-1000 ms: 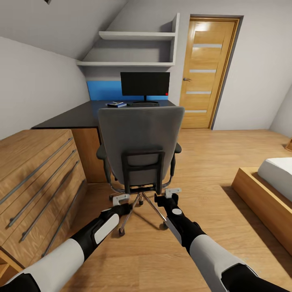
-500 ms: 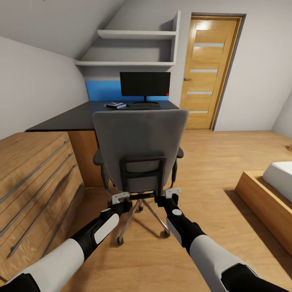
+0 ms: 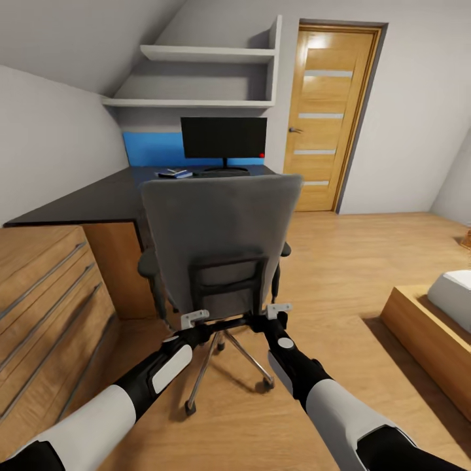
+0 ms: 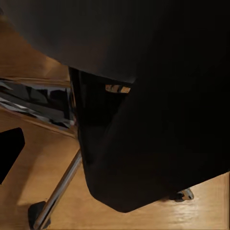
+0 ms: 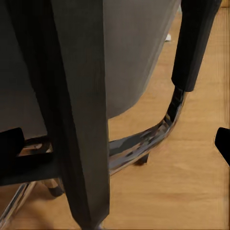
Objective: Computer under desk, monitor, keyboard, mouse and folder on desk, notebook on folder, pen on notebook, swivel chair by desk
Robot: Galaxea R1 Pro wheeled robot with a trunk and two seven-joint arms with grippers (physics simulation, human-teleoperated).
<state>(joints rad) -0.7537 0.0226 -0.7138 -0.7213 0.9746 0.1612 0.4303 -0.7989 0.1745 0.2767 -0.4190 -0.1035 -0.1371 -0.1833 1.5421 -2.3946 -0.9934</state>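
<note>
Head view has the grey padded swivel chair (image 3: 219, 245) with its back to the robot, between it and the glossy black L-shaped desk (image 3: 91, 199). Both grippers, left (image 3: 195, 319) and right (image 3: 279, 308), sit low against the black frame behind the seat, seemingly to push it deskward; whether their jaws grasp the frame I cannot tell. The wide black monitor (image 3: 224, 137) already stands on the desk, a small blue item beside it.

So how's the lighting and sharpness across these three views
Head view: evenly lit and sharp, straight lines bowed near the edges, soft shadow under the chair. Left wrist view: very dark, chair close and blurred. Right wrist view: brighter, chrome frame reflecting, edges soft.
</note>
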